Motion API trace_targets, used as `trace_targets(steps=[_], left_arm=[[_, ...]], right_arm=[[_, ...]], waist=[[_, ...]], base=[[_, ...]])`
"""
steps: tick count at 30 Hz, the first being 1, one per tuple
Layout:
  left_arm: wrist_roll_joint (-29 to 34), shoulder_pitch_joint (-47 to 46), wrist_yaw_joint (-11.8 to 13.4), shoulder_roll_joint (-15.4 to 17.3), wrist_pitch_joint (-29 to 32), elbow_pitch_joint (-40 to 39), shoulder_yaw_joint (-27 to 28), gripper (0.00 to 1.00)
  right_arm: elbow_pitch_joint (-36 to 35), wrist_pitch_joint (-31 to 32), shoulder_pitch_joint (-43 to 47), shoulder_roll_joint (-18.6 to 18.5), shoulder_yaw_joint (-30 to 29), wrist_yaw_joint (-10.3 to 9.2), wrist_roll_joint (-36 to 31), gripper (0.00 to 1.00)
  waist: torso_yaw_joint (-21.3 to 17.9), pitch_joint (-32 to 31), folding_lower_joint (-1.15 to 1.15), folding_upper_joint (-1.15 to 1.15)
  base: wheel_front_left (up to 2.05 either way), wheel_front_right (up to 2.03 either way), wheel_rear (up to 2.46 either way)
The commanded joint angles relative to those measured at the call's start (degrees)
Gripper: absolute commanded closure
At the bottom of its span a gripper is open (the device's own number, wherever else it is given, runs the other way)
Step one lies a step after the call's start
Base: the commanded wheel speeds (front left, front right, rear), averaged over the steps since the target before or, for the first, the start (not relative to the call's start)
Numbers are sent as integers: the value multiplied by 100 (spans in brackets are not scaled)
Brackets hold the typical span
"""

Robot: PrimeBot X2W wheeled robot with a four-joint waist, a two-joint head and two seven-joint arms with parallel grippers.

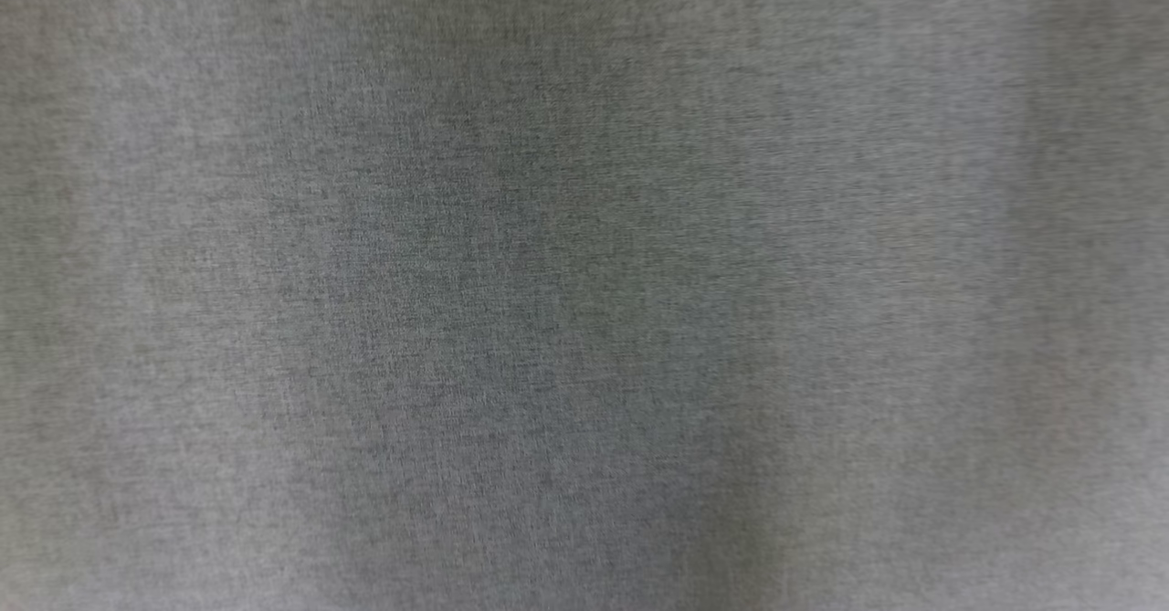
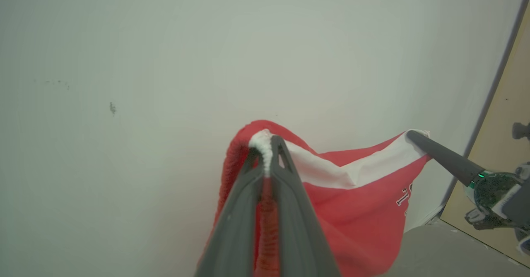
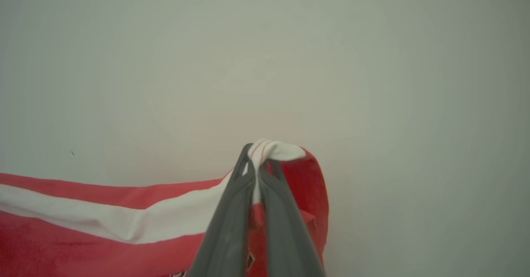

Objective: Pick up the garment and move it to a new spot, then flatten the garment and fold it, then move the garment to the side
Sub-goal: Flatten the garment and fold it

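Presently, the red garment [image 2: 356, 210] is held up by both grippers.

- The left gripper [image 2: 267, 144] is clamped shut on one end of the white band [image 2: 352, 171] that runs along the garment's upper edge. Cloth is bunched between its fingertips.
- The right gripper [image 2: 414, 135] is pinched shut on the band's other end.
- The band is strung between them with a shallow sag, not taut.
- Below the band the red body hangs loose. A printed numeral [image 2: 405, 196] is partly shown under the band's right-gripper end.
- Whether the lower hem touches anything cannot be told.
- A pale wall [image 2: 165, 61] is seen behind the band, and a beige panel [image 2: 509, 103] beyond its right-gripper end.

Judged purpose: with the band held at both ends, the cloth is pulled open by its own weight, so it can be laid flat at a new spot. The carrying step is judged to be in hand; flattening and folding are not yet done.

In the head view a grey woven surface [image 1: 584, 282] is seen close and blurred. What it is cannot be told.
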Motion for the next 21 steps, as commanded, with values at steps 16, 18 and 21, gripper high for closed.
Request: trace_targets(steps=[16, 18, 21], left_arm=[[5, 3893, 105, 521, -529, -1564, -460, 100], [95, 4469, 186, 609, -528, -1868, -370, 100], [274, 5310, 311, 607, -529, -2341, -232, 100]], right_arm=[[-2023, -500, 4429, -720, 811, 8, 899, 100], [-2271, -517, 4987, -738, 802, 7, 913, 100], [-2571, -530, 5844, -756, 652, 8, 973, 100]], waist=[[-135, -1786, 0, -1], [-167, -1978, 0, -1], [-147, -2231, 0, -1]], base=[[0, 0, 0], [0, 0, 0], [0, 0, 0]])
